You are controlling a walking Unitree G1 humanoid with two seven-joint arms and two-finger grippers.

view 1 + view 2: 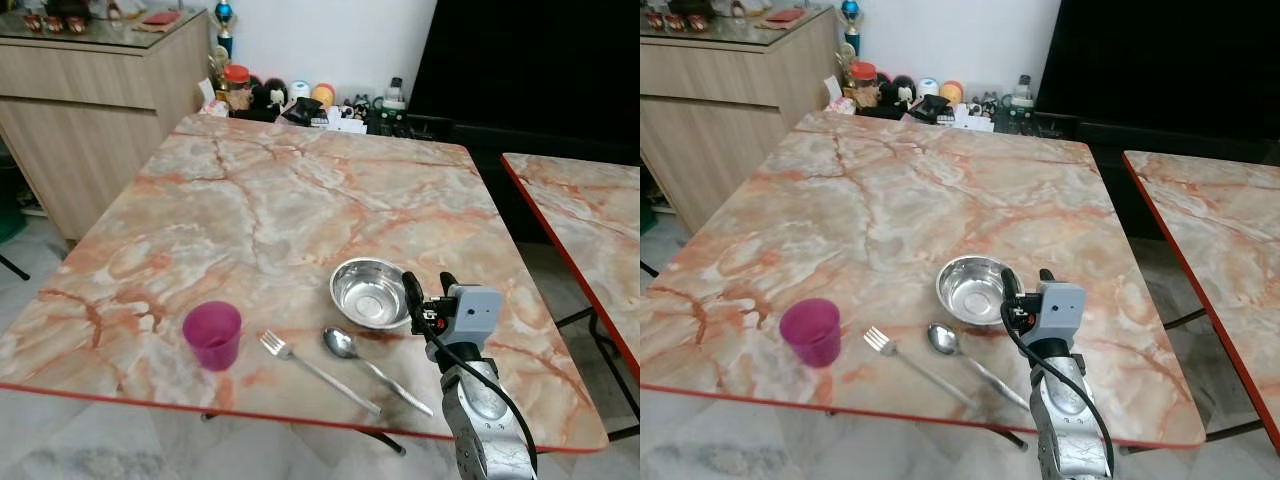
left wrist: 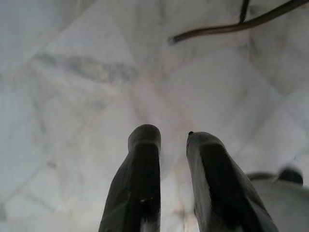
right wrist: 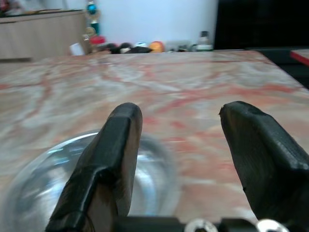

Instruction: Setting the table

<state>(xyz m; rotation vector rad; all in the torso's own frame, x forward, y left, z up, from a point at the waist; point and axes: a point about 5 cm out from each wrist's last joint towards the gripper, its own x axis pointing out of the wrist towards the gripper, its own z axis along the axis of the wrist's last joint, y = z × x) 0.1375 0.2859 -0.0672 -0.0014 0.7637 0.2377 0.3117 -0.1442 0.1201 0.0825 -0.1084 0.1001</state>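
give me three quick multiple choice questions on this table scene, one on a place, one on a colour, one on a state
1. Where does the fork lie?
A. between the cup and the spoon
B. inside the bowl
C. on the cabinet

2. What colour is the cup?
A. green
B. magenta
C. white

3. How do the right gripper's fingers stand?
A. shut on the spoon
B. shut on the bowl
C. open, holding nothing

Answers: 1 A, the fork rests on the table with the cup to its left and the spoon to its right. 2 B, the cup is plainly magenta. 3 C, the right wrist view shows a wide gap between the fingers, by the bowl.
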